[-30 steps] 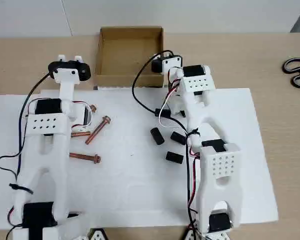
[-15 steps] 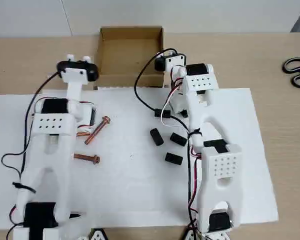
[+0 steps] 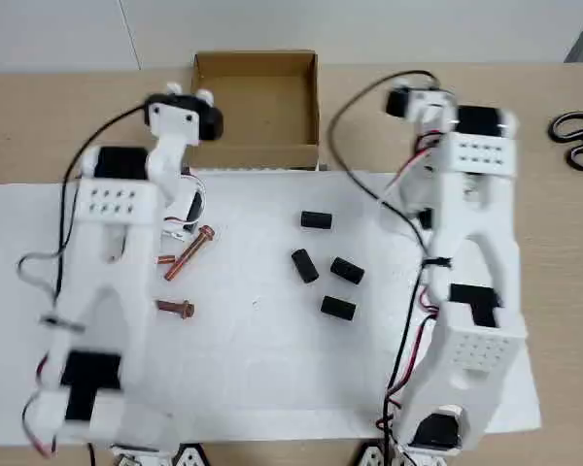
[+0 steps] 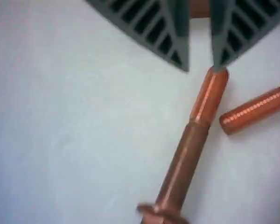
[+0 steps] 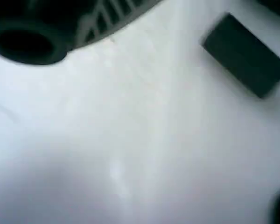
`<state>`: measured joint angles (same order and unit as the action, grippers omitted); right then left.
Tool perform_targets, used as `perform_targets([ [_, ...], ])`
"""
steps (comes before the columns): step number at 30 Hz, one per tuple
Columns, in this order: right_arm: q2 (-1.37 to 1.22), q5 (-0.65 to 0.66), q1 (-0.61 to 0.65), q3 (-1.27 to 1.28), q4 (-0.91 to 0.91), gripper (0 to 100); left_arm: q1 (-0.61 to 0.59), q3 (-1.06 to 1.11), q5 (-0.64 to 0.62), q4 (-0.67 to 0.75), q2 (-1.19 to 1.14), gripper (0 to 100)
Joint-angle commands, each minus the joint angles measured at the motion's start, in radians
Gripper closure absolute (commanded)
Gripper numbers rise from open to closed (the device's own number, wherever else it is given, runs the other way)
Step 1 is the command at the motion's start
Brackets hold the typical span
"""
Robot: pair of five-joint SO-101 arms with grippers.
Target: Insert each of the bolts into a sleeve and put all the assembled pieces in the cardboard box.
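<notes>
Three copper bolts lie on the white paper by the left arm (image 3: 117,209): a long one (image 3: 190,250), one (image 3: 175,308) nearer the front, and a third (image 3: 164,259) partly under the arm. My left gripper (image 4: 203,67) hovers just over the long bolt's tip (image 4: 210,88), its jaws open by a narrow gap and holding nothing. A second bolt (image 4: 256,111) lies beside it. Several black sleeves (image 3: 316,219) (image 3: 305,265) (image 3: 347,270) (image 3: 338,308) lie mid-paper. The right arm (image 3: 471,165) stands right of them. A grey finger (image 5: 116,18) and a sleeve (image 5: 245,56) show in the right wrist view.
The open cardboard box (image 3: 256,146) stands at the back, just beyond the paper's far edge. Scissors (image 3: 575,126) lie at the far right on the wooden table. Black cables (image 3: 369,184) loop from the right arm over the paper.
The left arm has swung right and toward the box. The right arm has swung right, away from the sleeves, uncovering the sleeve nearest the box.
</notes>
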<state>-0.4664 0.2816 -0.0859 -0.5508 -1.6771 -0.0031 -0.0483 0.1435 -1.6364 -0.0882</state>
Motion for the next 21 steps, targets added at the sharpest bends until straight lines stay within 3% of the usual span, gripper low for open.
perform_targets([
  [1,0.077,-0.002,-0.094,-0.008,-0.030,99.3,-0.037,-0.140,0.087,-0.068,-0.173,96],
  [7,0.077,0.006,-0.185,-0.008,-0.047,99.3,-0.071,-0.323,0.209,-0.114,-0.376,94],
  [21,0.073,0.006,-0.189,-0.008,-0.048,99.3,0.012,-0.343,0.227,-0.086,-0.436,89],
])
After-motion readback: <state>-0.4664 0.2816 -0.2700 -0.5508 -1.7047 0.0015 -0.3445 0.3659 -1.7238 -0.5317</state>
